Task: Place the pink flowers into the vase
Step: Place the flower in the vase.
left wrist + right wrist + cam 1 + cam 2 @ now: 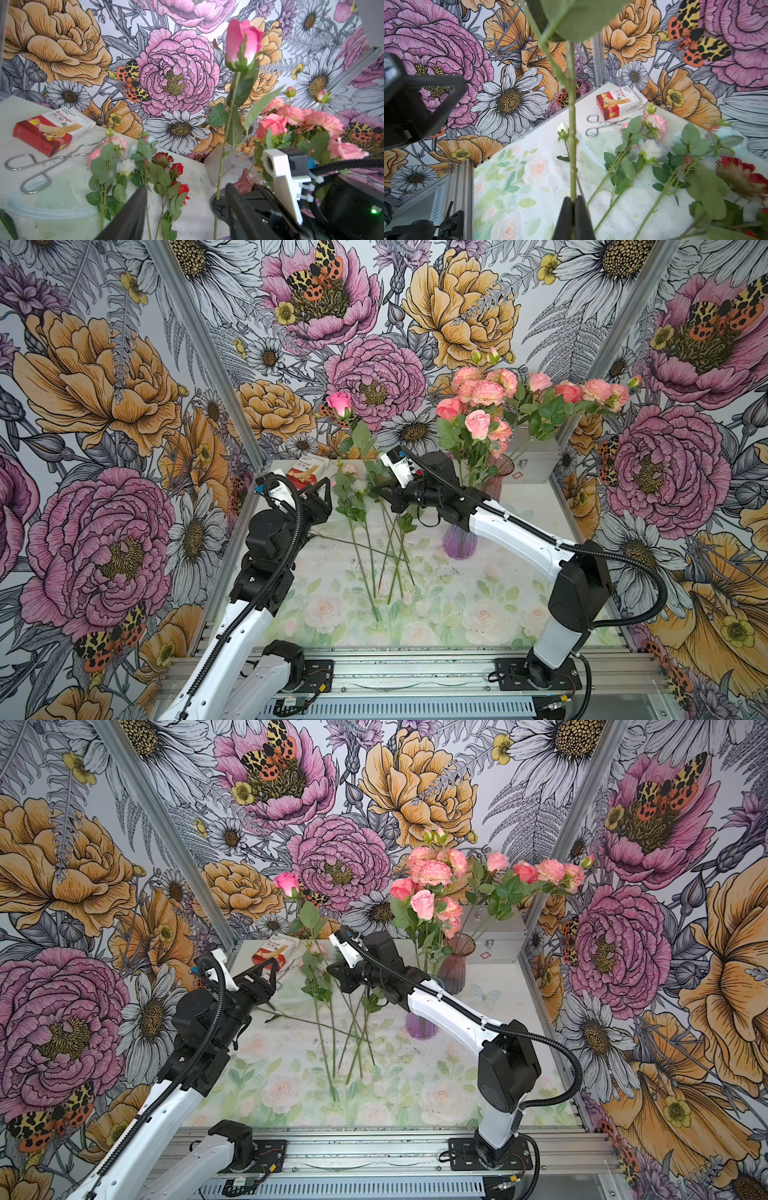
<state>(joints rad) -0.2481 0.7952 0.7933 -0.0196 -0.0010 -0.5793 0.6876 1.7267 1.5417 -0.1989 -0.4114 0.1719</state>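
left gripper [186, 186] — jaws apart | right gripper [573, 200] — clamped on slim, knobbly green stem of pink rose [243, 41]

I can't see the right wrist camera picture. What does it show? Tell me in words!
The right end effector pinches a long green flower stem running through the middle of the picture. Behind it, loose flowers with white, pink and red blooms lie on a pale table, near a red bandage box and metal tongs.
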